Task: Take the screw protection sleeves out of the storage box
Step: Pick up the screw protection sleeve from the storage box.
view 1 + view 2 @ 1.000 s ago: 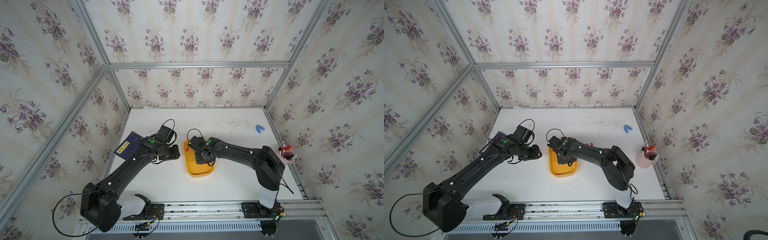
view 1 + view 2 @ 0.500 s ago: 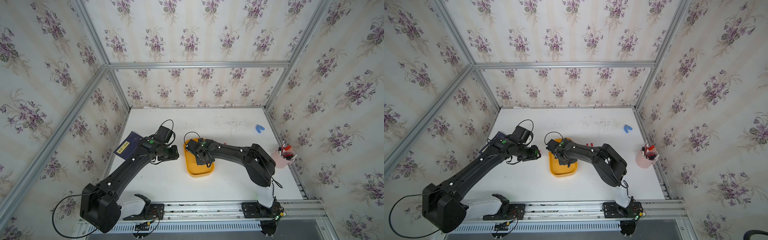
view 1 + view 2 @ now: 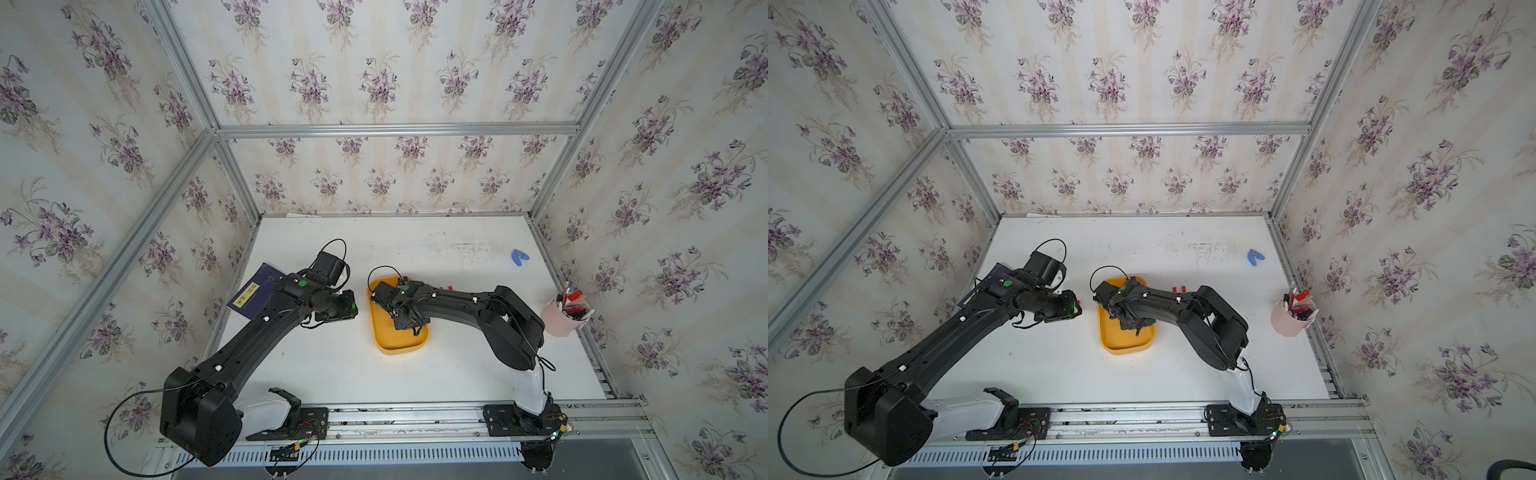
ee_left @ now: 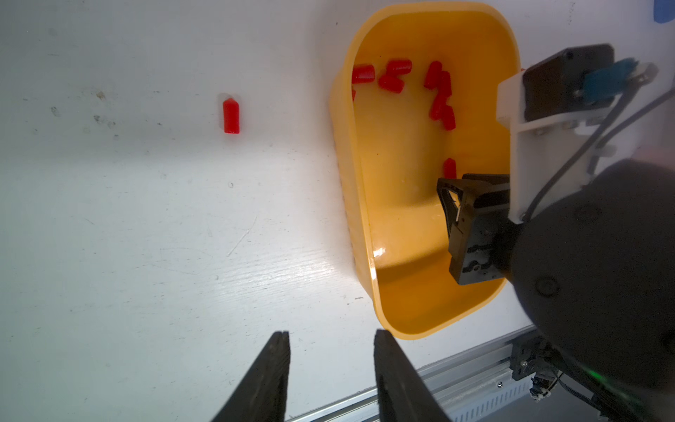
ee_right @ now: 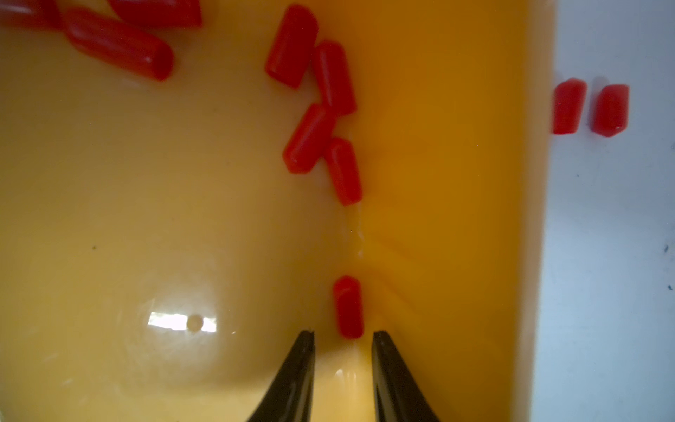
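White tabletop [image 3: 365, 386], scuffed and hemmed by flowered walls, lies bare by the front rail [image 3: 415, 415]. Nearest, the left gripper [image 4: 331, 332] is held over the table just beside the box [image 3: 401, 351], its fingers spread with nothing between them. Inside the box, the right gripper [image 5: 343, 334] is lowered close to the floor, fingers parted and empty. One sleeve [image 5: 349, 307] lies just ahead of the gap, lengthwise along the foot of the side wall nearer the right arm. The pick of this sleeve is judged to be the step in hand. Little room is left between sleeve and wall, so the outer finger should be slid in carefully, or the sleeve first nudged off the wall. The fingers should be closed slowly, since so small and smooth a cap could be squeezed out sideways, and then lifted clear of the rim. Each sleeve is seen as a short, glossy, bright red cylinder, narrower than the gap. Farther along the same wall four sleeves [image 5: 321, 120] lie touching, with more at the far end. Beyond the wall two [image 5: 569, 106] rest on the table, and another [image 4: 231, 116] on the box's opposite side.
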You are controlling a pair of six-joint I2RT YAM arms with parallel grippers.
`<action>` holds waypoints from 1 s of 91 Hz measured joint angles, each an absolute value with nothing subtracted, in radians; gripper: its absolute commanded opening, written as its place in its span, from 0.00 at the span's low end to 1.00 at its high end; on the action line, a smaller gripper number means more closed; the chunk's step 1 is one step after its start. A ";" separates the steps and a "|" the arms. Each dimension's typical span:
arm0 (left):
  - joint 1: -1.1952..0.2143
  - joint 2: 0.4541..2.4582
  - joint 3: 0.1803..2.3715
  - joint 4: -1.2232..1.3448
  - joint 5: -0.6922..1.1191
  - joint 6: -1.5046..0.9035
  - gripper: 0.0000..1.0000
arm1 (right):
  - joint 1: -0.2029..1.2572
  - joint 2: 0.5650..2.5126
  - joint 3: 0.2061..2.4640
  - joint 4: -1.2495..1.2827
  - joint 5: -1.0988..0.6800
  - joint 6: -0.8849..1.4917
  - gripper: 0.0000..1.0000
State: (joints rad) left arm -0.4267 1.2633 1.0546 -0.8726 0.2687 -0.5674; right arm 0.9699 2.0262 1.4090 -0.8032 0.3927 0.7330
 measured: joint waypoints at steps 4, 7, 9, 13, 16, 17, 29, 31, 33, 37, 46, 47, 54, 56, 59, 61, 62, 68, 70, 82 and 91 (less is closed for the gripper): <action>-0.427 1.263 1.055 -0.873 0.269 -0.567 0.43 | 0.968 2.028 1.407 -0.797 0.399 0.733 0.32; -0.427 1.263 1.055 -0.873 0.269 -0.567 0.43 | 0.966 2.029 1.406 -0.793 0.404 0.733 0.32; -0.427 1.263 1.055 -0.873 0.269 -0.567 0.43 | 0.965 2.030 1.405 -0.790 0.405 0.733 0.32; -0.427 1.263 1.055 -0.873 0.269 -0.567 0.44 | 0.963 2.031 1.404 -0.783 0.409 0.733 0.32; -0.427 1.264 1.055 -0.873 0.269 -0.564 0.44 | 0.962 2.032 1.404 -0.779 0.411 0.733 0.32; -0.427 1.264 1.055 -0.873 0.269 -0.564 0.44 | 0.961 2.033 1.404 -0.778 0.412 0.733 0.32; -0.427 1.265 1.055 -0.873 0.269 -0.564 0.44 | 0.954 2.042 1.404 -0.758 0.426 0.732 0.29; -0.427 1.266 1.055 -0.873 0.269 -0.564 0.44 | 0.952 2.043 1.404 -0.753 0.427 0.731 0.29; -0.427 1.266 1.055 -0.873 0.269 -0.564 0.44 | 0.951 2.043 1.402 -0.750 0.430 0.730 0.29; -0.427 1.267 1.055 -0.873 0.269 -0.564 0.44 | 0.948 2.044 1.398 -0.740 0.432 0.730 0.28; -0.427 1.269 1.056 -0.873 0.269 -0.564 0.44 | 0.942 2.044 1.388 -0.721 0.443 0.728 0.25; -0.427 1.269 1.056 -0.873 0.269 -0.564 0.44 | 0.941 2.044 1.387 -0.718 0.446 0.728 0.25; -0.427 1.270 1.056 -0.873 0.269 -0.563 0.44 | 0.939 2.047 1.382 -0.701 0.460 0.726 0.23; -0.427 1.270 1.056 -0.873 0.269 -0.563 0.44 | 0.938 2.047 1.381 -0.699 0.461 0.725 0.22; -0.427 1.270 1.056 -0.873 0.269 -0.563 0.44 | 0.937 2.048 1.378 -0.693 0.464 0.725 0.21; -0.427 1.270 1.057 -0.873 0.269 -0.562 0.44 | 0.937 2.048 1.378 -0.689 0.469 0.723 0.21; -0.427 1.270 1.057 -0.873 0.268 -0.562 0.44 | 0.937 2.049 1.377 -0.688 0.470 0.723 0.20; -0.427 1.270 1.059 -0.873 0.268 -0.560 0.44 | 0.936 2.051 1.375 -0.678 0.479 0.721 0.18; -0.427 1.270 1.060 -0.874 0.268 -0.560 0.44 | 0.936 2.051 1.375 -0.677 0.480 0.721 0.17; -0.427 1.271 1.065 -0.876 0.268 -0.559 0.44 | 0.936 2.052 1.365 -0.656 0.490 0.713 0.16; -0.427 1.271 1.066 -0.877 0.268 -0.557 0.44 | 0.936 2.046 1.356 -0.648 0.491 0.710 0.15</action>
